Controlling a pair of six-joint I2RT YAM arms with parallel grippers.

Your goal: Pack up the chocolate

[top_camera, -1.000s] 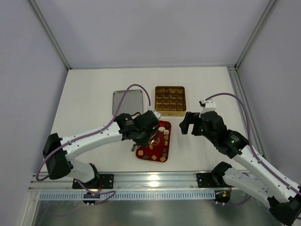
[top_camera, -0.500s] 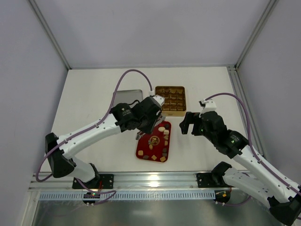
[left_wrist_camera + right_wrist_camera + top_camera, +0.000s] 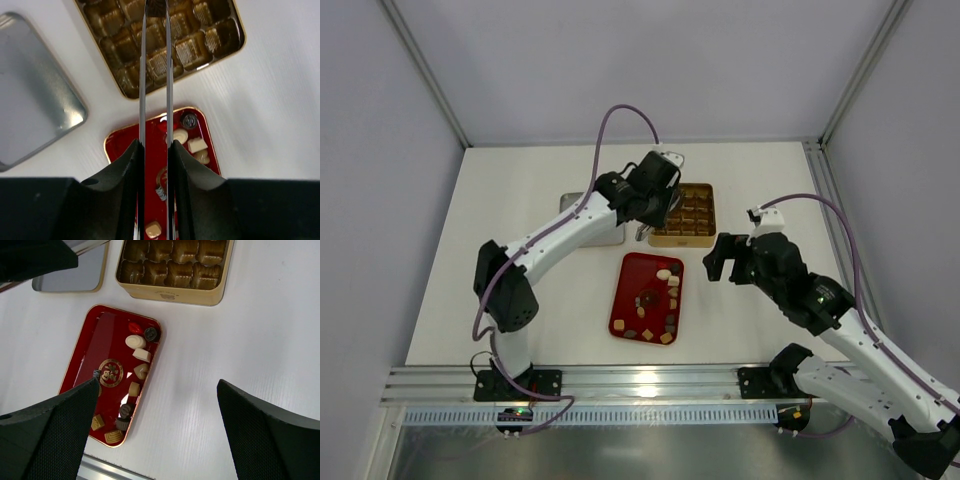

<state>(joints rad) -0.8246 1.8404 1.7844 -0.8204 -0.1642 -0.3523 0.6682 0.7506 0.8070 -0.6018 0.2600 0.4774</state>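
The chocolate pieces [image 3: 660, 295], tan, cream and dark brown, lie along the right side and near end of the red tray [image 3: 632, 275]; they also show in the right wrist view [image 3: 134, 389] and the left wrist view [image 3: 196, 145]. My left gripper [image 3: 645, 225] reaches over the near left part of the gold gridded tin [image 3: 681, 238]. Its long thin blades [image 3: 155, 15] stand close together, with something dark brown between the tips at the frame's top edge. My right gripper [image 3: 725, 260] is wide open and empty [image 3: 160, 440] above the table right of the tray.
A silver lid [image 3: 575, 210] lies flat left of the tin, partly under my left arm. The tin's compartments [image 3: 170, 265] look brown and gold. A metal rail [image 3: 640, 385] runs along the near table edge.
My left gripper has risen from the red tray and swung back to the gold tin. The right arm has hardly moved.
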